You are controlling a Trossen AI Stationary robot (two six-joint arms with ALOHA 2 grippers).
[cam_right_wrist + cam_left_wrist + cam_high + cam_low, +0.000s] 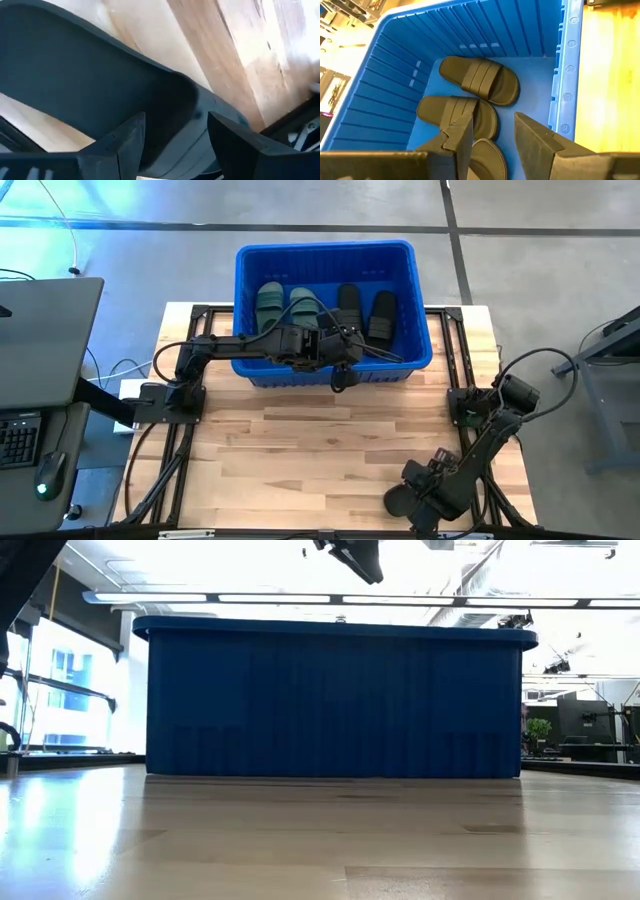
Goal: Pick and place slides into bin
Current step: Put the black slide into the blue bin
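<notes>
The blue bin (325, 310) stands at the table's far middle. Two green slides (285, 308) and three black slides (365, 312) lie soles down on its floor. My left gripper (340, 370) hangs open and empty above the bin's near wall. In its wrist view (492, 122) black slides lie below it. My right gripper (405, 502) is low at the table's near right. It is open, with a finger on either side of a black slide (100, 75) lying on the wood. My right gripper comes down at the black slide's rim (200, 105), with a finger on either side of it. I cannot tell whether the fingers touch it. The slide lies on the table.
The bare wooden table (320, 450) stretches between the bin and the near edge. Dark frame rails (185, 380) run along both sides. A desk with a keyboard (20, 440) stands beyond the table's left. In the low view the bin's near wall (330, 700) fills the middle.
</notes>
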